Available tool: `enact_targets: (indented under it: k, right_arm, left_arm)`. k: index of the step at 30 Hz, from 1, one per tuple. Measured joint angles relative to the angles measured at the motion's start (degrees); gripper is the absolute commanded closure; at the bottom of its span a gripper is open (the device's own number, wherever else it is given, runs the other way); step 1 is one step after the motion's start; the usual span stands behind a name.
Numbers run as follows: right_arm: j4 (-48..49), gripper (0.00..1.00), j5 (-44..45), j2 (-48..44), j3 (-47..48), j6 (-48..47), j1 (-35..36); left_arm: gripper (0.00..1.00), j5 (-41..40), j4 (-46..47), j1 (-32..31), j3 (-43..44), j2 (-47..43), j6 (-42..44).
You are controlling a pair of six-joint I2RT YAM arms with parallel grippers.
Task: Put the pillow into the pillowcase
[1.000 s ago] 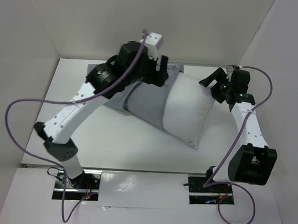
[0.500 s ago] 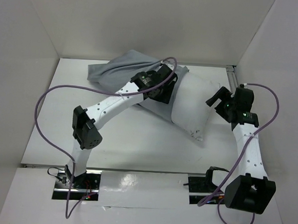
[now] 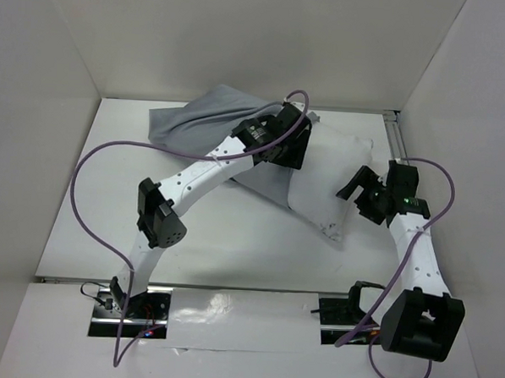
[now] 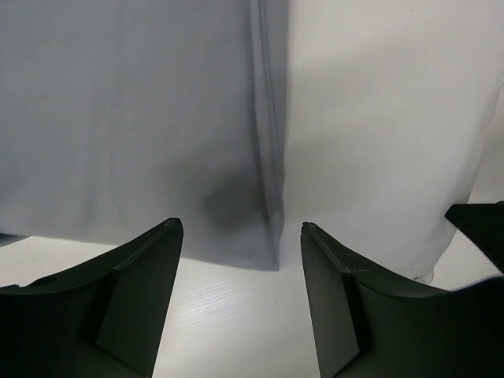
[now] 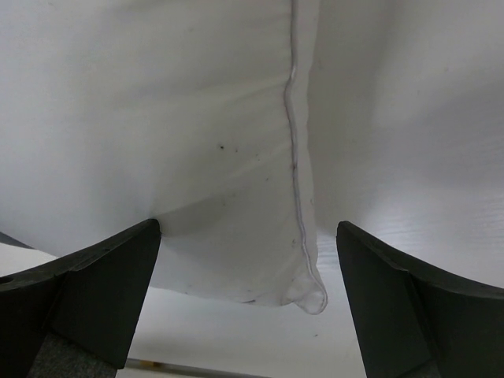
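**Ana:** Start big. Where does everything sit on the counter [image 3: 208, 237]?

**Ben:** The pillowcase [image 3: 196, 125] lies along the far edge. Its loose grey cloth is heaped up left of the middle, and the rest runs toward the centre. In the left wrist view its hem [image 4: 268, 157] lies as a straight line across white fabric.

**Ana:** And the pillow?

**Ben:** The pillow [image 3: 334, 172] is right of centre, closer to the far edge than the near one. Its left part is covered by the grey cloth, its right part is bare, and one bare corner [image 5: 311, 295] points toward the near edge.

**Ana:** Left arm?

**Ben:** It reaches across the counter, and the left gripper [image 3: 297, 145] is over the spot where grey meets white. Its jaws stand wide apart with nothing between them.

**Ana:** Right one?

**Ben:** The right gripper [image 3: 353, 184] is just beside the pillow's right side, near the right edge. It faces that bare corner and its seam [image 5: 293, 118]. The jaws are spread wide and hold nothing. I cannot tell whether a finger touches the fabric.
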Motion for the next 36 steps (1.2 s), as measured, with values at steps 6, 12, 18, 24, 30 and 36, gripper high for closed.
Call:
enact_targets:
  k: [6,12,18,24,30,36]
  right_arm:
    - [0.87,0.0,-3.39,0.07,-3.3,0.57,0.0]
    - [3.61,0.08,-6.16,0.42,-5.6,1.33,-0.02]
    - [8.83,0.46,-10.38,1.95,-6.95,2.64,-0.02]
    - [19.54,0.98,-16.83,4.66,-8.81,8.63,2.56]
    - [38.58,1.0,-24.61,9.68,-9.44,20.57,9.44]
    - [55.95,1.0,-27.32,13.49,-9.86,31.1,12.15]
  left_arm:
    - [0.34,2.69,0.5,0.0,2.14,5.55,-1.18]
    - [0.76,3.87,0.5,0.0,2.73,6.67,-1.51]
    - [1.0,7.41,0.55,-0.15,3.19,6.64,-1.25]
    - [1.0,16.28,2.21,-4.09,5.7,6.05,-0.87]
    - [1.0,29.92,4.37,-7.82,9.27,5.79,-0.68]
    - [1.0,39.58,8.5,-1.9,9.31,4.59,-1.62]
